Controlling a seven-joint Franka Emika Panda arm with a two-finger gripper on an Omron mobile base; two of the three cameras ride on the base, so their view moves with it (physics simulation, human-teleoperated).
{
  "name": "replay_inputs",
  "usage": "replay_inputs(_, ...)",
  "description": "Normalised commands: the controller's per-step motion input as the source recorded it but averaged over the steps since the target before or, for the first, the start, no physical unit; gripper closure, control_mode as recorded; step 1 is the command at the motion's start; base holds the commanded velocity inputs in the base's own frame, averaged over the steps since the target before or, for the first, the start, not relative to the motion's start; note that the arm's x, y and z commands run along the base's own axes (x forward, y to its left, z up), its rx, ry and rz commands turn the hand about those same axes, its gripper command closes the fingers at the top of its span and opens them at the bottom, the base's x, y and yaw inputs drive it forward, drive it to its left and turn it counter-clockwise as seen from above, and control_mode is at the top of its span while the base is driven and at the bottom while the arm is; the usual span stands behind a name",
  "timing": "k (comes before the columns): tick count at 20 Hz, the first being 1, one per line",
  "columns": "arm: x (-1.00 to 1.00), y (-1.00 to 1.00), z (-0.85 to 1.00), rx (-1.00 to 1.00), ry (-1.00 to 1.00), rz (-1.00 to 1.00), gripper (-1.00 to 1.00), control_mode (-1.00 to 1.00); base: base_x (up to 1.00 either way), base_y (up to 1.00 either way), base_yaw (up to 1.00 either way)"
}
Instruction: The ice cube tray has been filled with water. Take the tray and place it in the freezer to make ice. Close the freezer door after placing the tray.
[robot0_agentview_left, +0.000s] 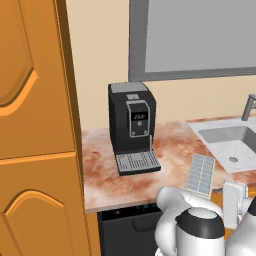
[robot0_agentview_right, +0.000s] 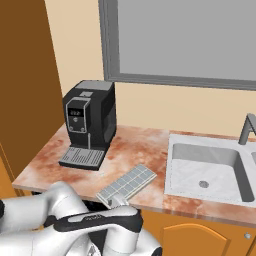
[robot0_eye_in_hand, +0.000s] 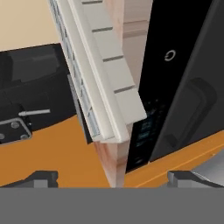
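The ice cube tray (robot0_agentview_left: 201, 175) is a pale flat grid lying on the marble counter (robot0_agentview_left: 170, 150), close to the front edge, between the coffee machine and the sink. From the right base view the ice cube tray (robot0_agentview_right: 127, 184) lies at an angle, its near end at the counter's edge. In the hand view the ice cube tray (robot0_eye_in_hand: 107, 83) is seen edge-on, its end sticking out just past the counter edge. My gripper (robot0_eye_in_hand: 114, 178) is open just in front of and below that end, a fingertip (robot0_eye_in_hand: 41, 177) on each side, touching nothing. The freezer is out of view.
A black coffee machine (robot0_agentview_left: 131, 125) with a ribbed drip grate stands at the left of the counter. The sink (robot0_agentview_right: 210, 170) with its faucet (robot0_agentview_right: 246, 127) lies to the right. A tall orange cabinet (robot0_agentview_left: 35, 125) borders the left. A black dishwasher front (robot0_eye_in_hand: 175, 87) sits under the counter.
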Motion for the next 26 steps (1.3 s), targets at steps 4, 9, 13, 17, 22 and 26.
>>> replay_inputs(4,0.03,0.00,0.00,0.00,0.00,0.00,-1.00,-1.00,0.00,0.00,0.00)
replay_inputs(9,0.09,0.00,-0.01,0.00,-0.05,0.00,-1.00,-1.00,0.00,0.00,0.00)
replay_inputs(13,0.15,0.00,-0.04,-0.01,-0.10,0.00,-1.00,-1.00,0.00,0.00,0.00)
replay_inputs(17,0.26,0.00,-0.09,-0.02,-0.11,0.00,-1.00,-1.00,0.00,0.00,0.00)
replay_inputs(22,0.18,0.00,-0.13,-0.01,-0.07,0.00,-1.00,-1.00,0.00,0.00,0.00)
replay_inputs(26,0.11,0.00,-0.14,0.00,-0.03,0.00,-1.00,-1.00,0.00,0.00,0.00)
